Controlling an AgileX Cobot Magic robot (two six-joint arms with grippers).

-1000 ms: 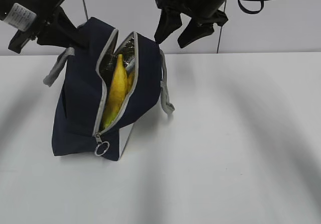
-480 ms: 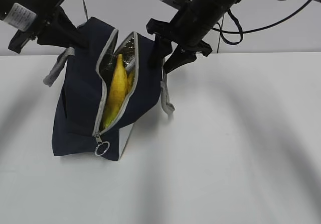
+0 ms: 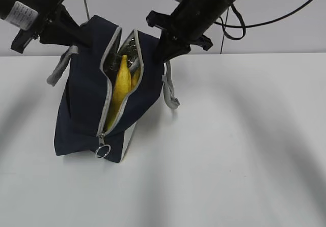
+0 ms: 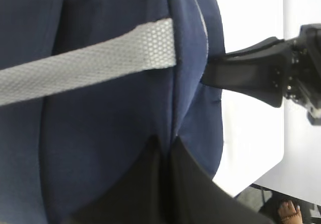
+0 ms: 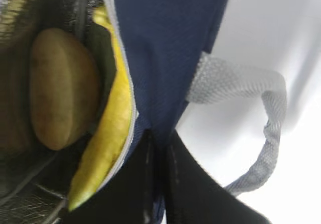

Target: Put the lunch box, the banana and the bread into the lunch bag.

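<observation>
At about ten o'clock in the exterior view the left gripper (image 3: 76, 37) is pinched closed on the upper back edge of the lunch bag (image 3: 84, 105); its wrist view shows the black fingers (image 4: 150, 184) squeezed together over a fold of navy cloth, just below the grey handle strap (image 4: 90, 66). The bag stands a little left of centre on the white table (image 3: 244, 145), leaning and gaping along its unzipped mouth, ring pull (image 3: 103, 151) hanging at six o'clock. It looks soft and floppy, likely to sag without support, so the stitched rims either side of the zipper seem the best places to hold. Inside, the banana (image 3: 118, 89) lies upright against the opening and the bread (image 5: 60, 88) sits deeper; the lunch box cannot be made out. At one o'clock the right gripper (image 3: 164, 51) is clamped on the bag's right-hand rim beside the other handle (image 3: 170, 92).
</observation>
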